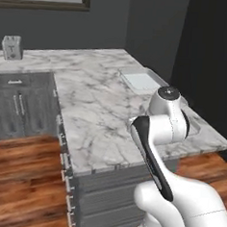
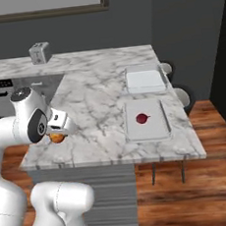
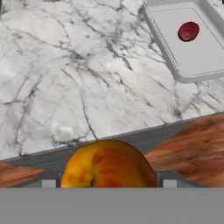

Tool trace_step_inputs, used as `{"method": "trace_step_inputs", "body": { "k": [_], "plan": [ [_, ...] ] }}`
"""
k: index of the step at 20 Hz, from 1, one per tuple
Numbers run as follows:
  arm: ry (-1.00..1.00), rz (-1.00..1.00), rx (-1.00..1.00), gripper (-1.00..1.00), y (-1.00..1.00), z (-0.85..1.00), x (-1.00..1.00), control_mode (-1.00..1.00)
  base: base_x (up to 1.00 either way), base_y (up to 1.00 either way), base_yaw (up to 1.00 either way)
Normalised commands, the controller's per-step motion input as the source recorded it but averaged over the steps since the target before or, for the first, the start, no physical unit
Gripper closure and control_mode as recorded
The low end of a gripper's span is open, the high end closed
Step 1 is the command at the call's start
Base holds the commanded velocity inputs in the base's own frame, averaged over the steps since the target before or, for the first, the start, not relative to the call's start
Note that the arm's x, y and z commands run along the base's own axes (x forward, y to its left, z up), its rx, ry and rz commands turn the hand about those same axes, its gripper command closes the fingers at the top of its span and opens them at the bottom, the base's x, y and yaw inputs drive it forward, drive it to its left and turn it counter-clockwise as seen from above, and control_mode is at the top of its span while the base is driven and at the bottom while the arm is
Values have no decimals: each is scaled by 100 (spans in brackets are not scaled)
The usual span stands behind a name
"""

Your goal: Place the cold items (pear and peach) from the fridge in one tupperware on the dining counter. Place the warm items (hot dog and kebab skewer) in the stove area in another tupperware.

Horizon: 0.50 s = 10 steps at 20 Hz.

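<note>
- Hand view first, biggest thing going: the marble counter (image 3: 78, 74) takes most of the picture, with its near edge and the wood floor showing just past it.
- Next down in size, two shallow grey tubs sit on that counter. The nearer tub (image 2: 145, 119) has a small dark-red fruit (image 2: 142, 118) in it already, which I'm guessing is the pear, though it's too small to say for sure. The far tub (image 2: 143, 80) looks bare.
- Then the gripper (image 2: 58, 135), low by the counter's near left corner in the right base view, well apart from both tubs.
- Smallest: the peach (image 3: 107, 164), orange-yellow with red streaks, sitting between the fingers right at the bottom of the hand view. The fingers stand wide and the peach fills the gap, so I'd call it clamped on the peach.
- Step-wise, my read is it's carrying cold item number two over to the tub that has the red fruit.
- Next move needs the hand swung right across the counter, brought over the near tub, then lowered before letting go so the peach doesn't roll out.
- Which way it points: it's basically round, so no real long axis. A little dark dimple faces the camera, low left of centre.
</note>
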Motion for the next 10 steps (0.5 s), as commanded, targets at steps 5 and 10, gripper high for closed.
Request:
{"method": "trace_step_inputs", "body": {
  "k": [5, 10],
  "plan": [
    [0, 0, 0, 100, 0, 0, 0, 100, 42, -100, 5],
    [0, 0, 0, 100, 0, 0, 0, 100, 58, -98, 12]
  ]
}}
